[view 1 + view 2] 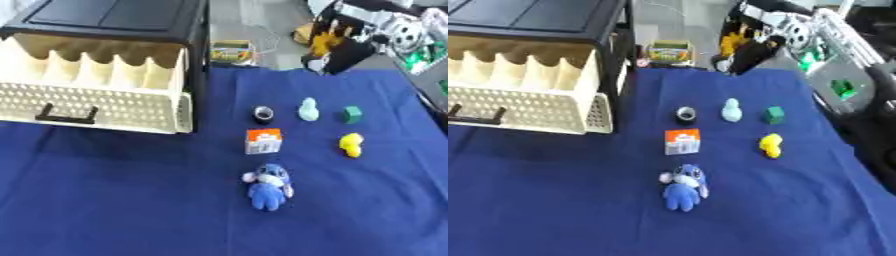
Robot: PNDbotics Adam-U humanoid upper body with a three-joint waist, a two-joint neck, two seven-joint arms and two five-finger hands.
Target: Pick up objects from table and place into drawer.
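Right hand (745, 54) is hanging past the table's far edge; I cannot tell whether it is grasping anything. I am seeing small objects, the blue plush (267, 187) nearest, waiting grouped beside the drawer (96, 102), which is standing open to receive them.

Tabletop (114, 200) covered edge to edge with a dark blue cloth, faint creases across it. Beyond the far edge, grey floor (254, 20), evenly lit, no hard shadows. A small colourful box (668, 51) sits on the floor just past the cloth edge. Upper right: blurred clutter of black, white, yellow and green equipment (798, 35); details cannot be made out. Light diffuse, from overhead.
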